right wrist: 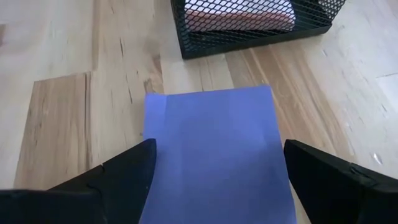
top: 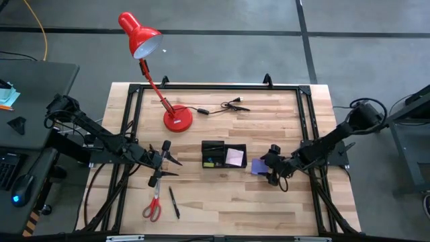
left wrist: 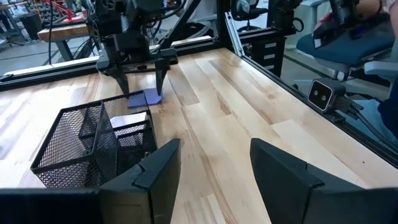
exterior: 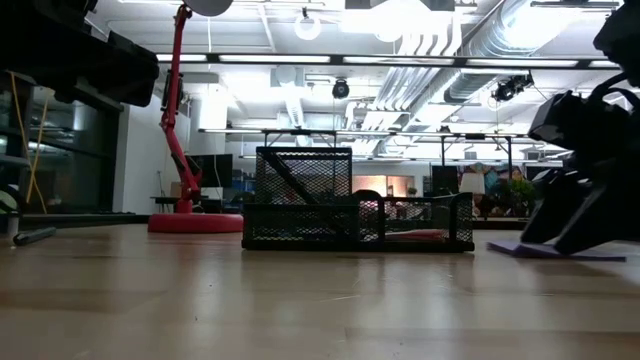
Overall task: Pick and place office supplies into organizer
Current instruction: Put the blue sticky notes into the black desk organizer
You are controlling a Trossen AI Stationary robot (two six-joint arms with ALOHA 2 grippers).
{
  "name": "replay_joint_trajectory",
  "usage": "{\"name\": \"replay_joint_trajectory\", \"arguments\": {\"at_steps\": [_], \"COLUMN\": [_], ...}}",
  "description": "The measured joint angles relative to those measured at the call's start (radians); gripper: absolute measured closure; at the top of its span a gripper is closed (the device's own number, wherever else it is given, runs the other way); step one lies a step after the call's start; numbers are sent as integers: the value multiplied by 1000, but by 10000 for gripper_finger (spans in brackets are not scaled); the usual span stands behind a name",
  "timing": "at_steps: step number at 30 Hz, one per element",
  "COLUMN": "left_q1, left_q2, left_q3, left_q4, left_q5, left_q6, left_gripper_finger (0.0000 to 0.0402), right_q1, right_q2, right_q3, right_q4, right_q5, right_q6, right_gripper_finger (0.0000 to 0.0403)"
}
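Our right gripper (right wrist: pixel 217 171) is down with fingers spread either side of the purple sticky pad (right wrist: pixel 214 149), which lies flat on the table just beside the organizer (top: pixel 224 154). We judge the thin pad could slide away when the fingers close

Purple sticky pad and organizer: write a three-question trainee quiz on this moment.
1. True or false: the right end effector is open astride the purple sticky pad.
2. Which sits in the organizer? A scissors, B pink pad, C lamp.
3. Fill in: the red-handled scissors lie on the ___.

Key: 1 true; 2 B; 3 table.
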Motion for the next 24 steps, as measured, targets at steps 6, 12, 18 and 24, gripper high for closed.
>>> {"name": "replay_joint_trajectory", "arguments": {"at_steps": [6, 12, 18, 24], "left_q1": [0, 0, 0, 0], "left_q2": [0, 0, 0, 0], "left_q3": [0, 0, 0, 0], "left_q4": [0, -1, -1, 0], "left_q5": [0, 0, 0, 0], "left_q6": [0, 0, 0, 0], "left_gripper_finger": [218, 218, 218, 218], "right_q1": [0, -1, -1, -1], "right_q2": [45, 62, 66, 67], "right_q3": [2, 1, -4, -5], "right_q4": [23, 43, 89, 135], "right_q5": [15, 20, 30, 41], "right_q6": [22, 40, 32, 19], "right_gripper_finger": [67, 93, 122, 141]}}
